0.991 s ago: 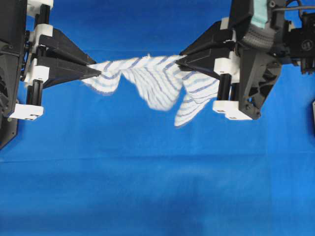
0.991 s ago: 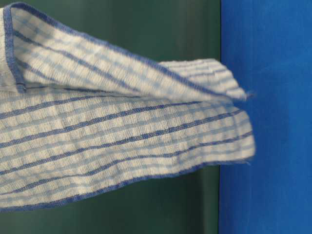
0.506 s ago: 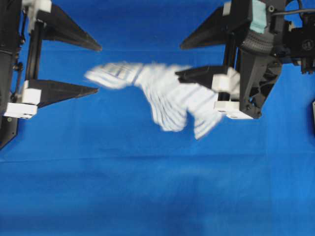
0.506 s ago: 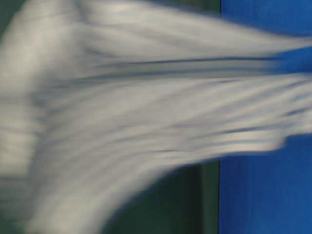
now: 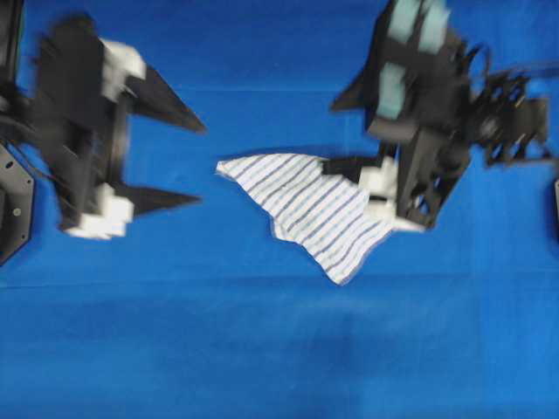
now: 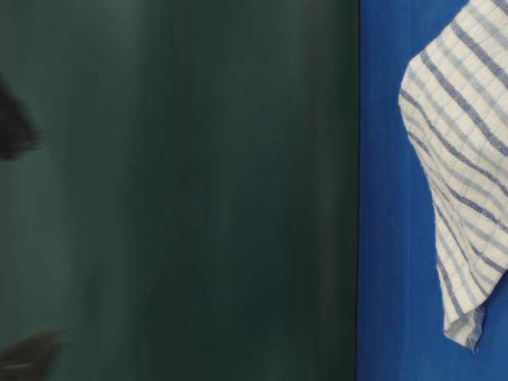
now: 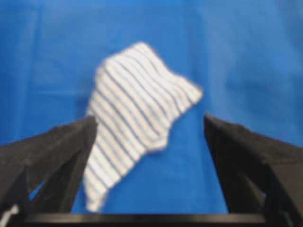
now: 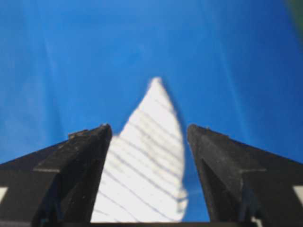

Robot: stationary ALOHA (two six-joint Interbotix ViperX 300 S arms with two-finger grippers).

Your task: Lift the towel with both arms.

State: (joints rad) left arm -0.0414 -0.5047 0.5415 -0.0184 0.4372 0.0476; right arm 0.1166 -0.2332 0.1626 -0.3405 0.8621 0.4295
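Towel [image 5: 310, 208] lay loose on tablecloth [image 5: 262, 349]; L gripper [image 5: 199, 164] & R gripper [image 5: 336, 131] both agape, holding nothing. Lift not done.

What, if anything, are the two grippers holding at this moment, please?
Nothing. The left gripper and right gripper both stand open, and the towel lies loose on the tablecloth.

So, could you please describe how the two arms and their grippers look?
Both arms are black. Each gripper has two long, pointed, wedge-shaped black fingers mounted on white plastic blocks. The left gripper shows a white block at the base of each finger. The right gripper has pale teal pads on its body and thin black cables behind it.
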